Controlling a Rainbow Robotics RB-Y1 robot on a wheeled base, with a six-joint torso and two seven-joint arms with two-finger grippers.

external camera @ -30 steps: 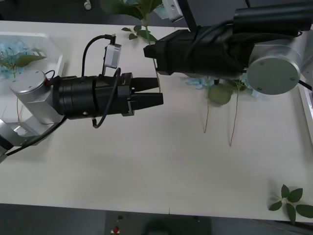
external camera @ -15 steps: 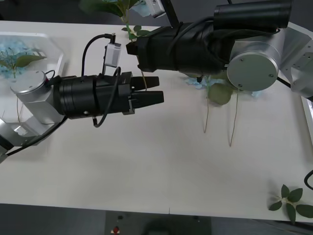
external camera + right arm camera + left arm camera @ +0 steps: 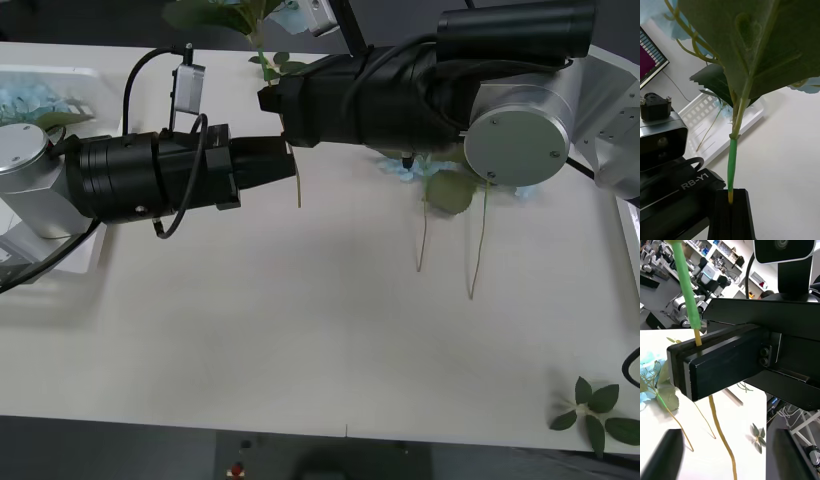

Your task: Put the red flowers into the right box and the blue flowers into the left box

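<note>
table (image 3: 300, 330): right claw (image 3: 272, 105) pinches stem (image 3: 731, 165)

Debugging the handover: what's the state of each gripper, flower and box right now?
right gripper: shut on the held blue flower's stem, above the table.
left gripper: open, tips beside the hanging stem.
held blue flower: off the table, stem pinched and hanging below the fingers.
other blue flowers: lying on the table.
left box: has blue flowers inside.

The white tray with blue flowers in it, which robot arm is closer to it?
Left. The left end effector is nearer the tray on that side; the right end effector, shut on a flower stem, is much farther.
</note>
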